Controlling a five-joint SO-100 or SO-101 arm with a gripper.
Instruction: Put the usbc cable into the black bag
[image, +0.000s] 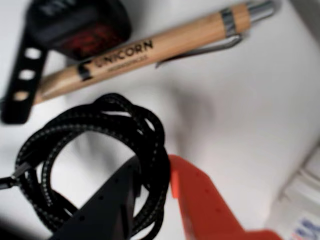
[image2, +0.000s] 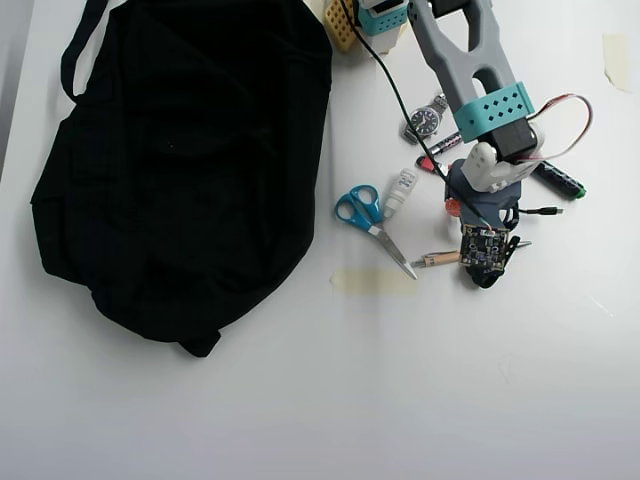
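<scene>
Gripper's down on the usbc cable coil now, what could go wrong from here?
The gripper straddles only one side of the usbc cable coil, so loops may spill or trail when lifted. The wooden pen lies right beside the coil and could get dragged. The black bag lies open, but the cable may land on its rim.

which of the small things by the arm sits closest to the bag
The blue-handled scissors: they lie nearest the black bag, while the watch and green-capped marker lie farther right.
</scene>
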